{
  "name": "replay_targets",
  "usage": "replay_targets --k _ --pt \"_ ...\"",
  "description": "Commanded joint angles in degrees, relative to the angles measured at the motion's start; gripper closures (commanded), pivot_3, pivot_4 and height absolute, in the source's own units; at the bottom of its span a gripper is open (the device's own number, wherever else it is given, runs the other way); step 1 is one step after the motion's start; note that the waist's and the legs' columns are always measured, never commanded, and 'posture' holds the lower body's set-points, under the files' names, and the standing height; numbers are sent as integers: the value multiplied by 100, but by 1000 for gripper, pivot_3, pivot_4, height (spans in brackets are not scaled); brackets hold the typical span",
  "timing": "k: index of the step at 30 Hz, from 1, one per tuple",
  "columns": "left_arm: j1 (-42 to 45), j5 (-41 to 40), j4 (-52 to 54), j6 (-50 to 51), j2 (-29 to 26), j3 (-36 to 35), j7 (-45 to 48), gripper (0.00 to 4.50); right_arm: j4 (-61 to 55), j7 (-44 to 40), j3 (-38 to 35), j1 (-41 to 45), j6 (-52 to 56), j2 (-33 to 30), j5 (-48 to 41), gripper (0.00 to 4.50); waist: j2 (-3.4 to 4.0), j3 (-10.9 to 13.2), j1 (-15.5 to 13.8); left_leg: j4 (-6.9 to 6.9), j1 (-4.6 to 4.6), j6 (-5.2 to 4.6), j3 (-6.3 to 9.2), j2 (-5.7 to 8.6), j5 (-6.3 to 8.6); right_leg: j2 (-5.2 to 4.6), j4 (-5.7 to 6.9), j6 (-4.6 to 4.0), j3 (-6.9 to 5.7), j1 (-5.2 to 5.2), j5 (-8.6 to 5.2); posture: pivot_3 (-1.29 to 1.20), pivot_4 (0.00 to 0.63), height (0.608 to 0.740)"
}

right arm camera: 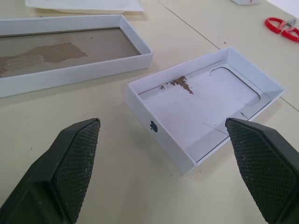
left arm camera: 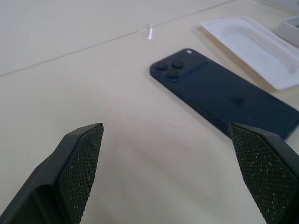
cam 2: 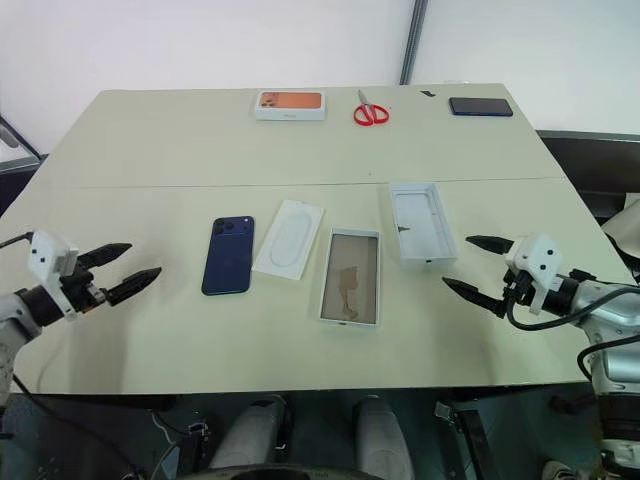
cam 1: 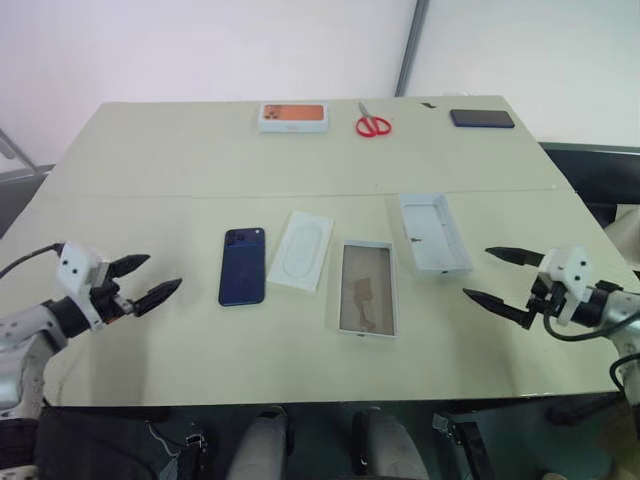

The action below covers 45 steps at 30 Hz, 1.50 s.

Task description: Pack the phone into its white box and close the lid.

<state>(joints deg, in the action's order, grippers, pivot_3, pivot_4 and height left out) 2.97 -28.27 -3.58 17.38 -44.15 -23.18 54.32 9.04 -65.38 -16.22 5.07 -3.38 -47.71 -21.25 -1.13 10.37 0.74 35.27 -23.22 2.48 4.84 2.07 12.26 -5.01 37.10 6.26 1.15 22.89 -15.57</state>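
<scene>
The dark blue phone [cam 1: 243,265] lies back-up on the table, camera cluster at its far end; it also fills part of the left wrist view [left arm camera: 224,95]. The white box [cam 1: 367,287] with its tan floor sits open near the table's middle. To its right and a little farther back lies the lid [cam 1: 434,231], hollow side up, white inside [right arm camera: 205,105] with a brown smudge. My left gripper [cam 1: 143,281] hovers open to the left of the phone, apart from it. My right gripper [cam 1: 502,276] hovers open to the right of the lid, holding nothing.
A flat white insert [cam 1: 301,250] with an oval recess lies between phone and box. At the table's far edge are a white box with an orange picture [cam 1: 293,117], red scissors [cam 1: 373,123] and a black phone [cam 1: 482,118]. The table's front edge [cam 1: 300,395] runs just below both grippers.
</scene>
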Motion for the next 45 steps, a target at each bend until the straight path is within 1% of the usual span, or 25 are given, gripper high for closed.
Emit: replay_targets --k 1,5,11,13,16,19,21,25,28,31,33,35,41,45 --pt "207 -121 278 216 16 47 -154 0 -258 53 -42 186 226 -16 -191 11 0 0 -1 0 0 0 0 0 0 0 0 0 0 0 0 0 150 740" --pt "519 -164 348 587 201 274 -407 0 -365 242 195 484 250 104 -5 11 1 0 13 -1 3 0 -2 0 0 2 2 0 1 0 0 0 150 740" --pt "1370 -336 521 1532 951 986 -952 0 -836 680 907 1279 590 557 237 11 0 1 4 6 0 1 -1 4 -1 4 6 3 -1 -1 2 0 150 740" --pt "1713 -409 443 2005 1186 1243 -1105 0 -901 609 1170 1507 602 644 324 11 -2 1 -9 9 -7 1 0 7 -1 5 6 4 -6 0 2 0 150 740" --pt "2145 -107 265 2251 1399 1714 -1324 0 -819 617 1409 1783 498 744 455 11 -3 1 -11 11 -8 1 1 13 -1 5 6 4 -10 -1 2 0 150 740" --pt "2580 -350 -18 2987 1641 1748 -1515 0 -778 644 1501 1928 463 845 497 11 -3 1 1 13 -8 1 1 21 -1 8 9 5 -10 -1 2 0 150 740" --pt "2861 -343 -240 3374 1796 1807 -1693 0 -766 671 1538 1912 431 896 538 11 -3 1 15 14 -8 1 1 20 -1 10 10 5 -10 1 2 0 150 740" --pt "3274 -328 -591 3493 2156 1659 -2046 0 -797 734 1572 1817 381 971 577 11 -5 2 7 16 -8 1 3 19 -2 18 11 5 -10 1 2 0 150 740" --pt "3522 -341 -781 3767 2280 1639 -2195 0 -852 757 1575 1758 384 1010 565 11 -4 2 10 18 -8 1 2 18 -2 19 12 5 -8 1 2 0 150 740" --pt "3597 -163 -773 4047 2201 2011 -2165 0 -889 789 1565 1728 390 1031 569 11 -4 2 16 18 -8 2 2 18 -2 21 12 5 -7 2 2 0 150 740" --pt "3620 60 -801 4043 2108 2280 -2150 0 -883 802 1554 1720 390 1034 567 11 -4 2 15 18 -7 2 1 18 -2 21 12 5 -6 1 2 0 150 740" --pt "3705 98 -917 4202 2113 2290 -2229 0 -857 807 1544 1702 362 1026 573 11 -4 2 10 17 -7 2 2 18 -2 22 12 5 -6 1 2 0 150 740" --pt "3870 326 -1013 4193 2142 2353 -2343 0 -857 837 1520 1657 341 1030 578 11 -4 2 21 17 -6 2 1 17 -2 23 13 5 -6 0 2 0 150 740" --pt "3851 196 -1100 4533 2379 2262 -2429 0 -853 868 1538 1682 321 1059 592 11 -2 0 10 18 -4 2 1 17 -2 23 13 5 -5 -2 2 0 150 740"
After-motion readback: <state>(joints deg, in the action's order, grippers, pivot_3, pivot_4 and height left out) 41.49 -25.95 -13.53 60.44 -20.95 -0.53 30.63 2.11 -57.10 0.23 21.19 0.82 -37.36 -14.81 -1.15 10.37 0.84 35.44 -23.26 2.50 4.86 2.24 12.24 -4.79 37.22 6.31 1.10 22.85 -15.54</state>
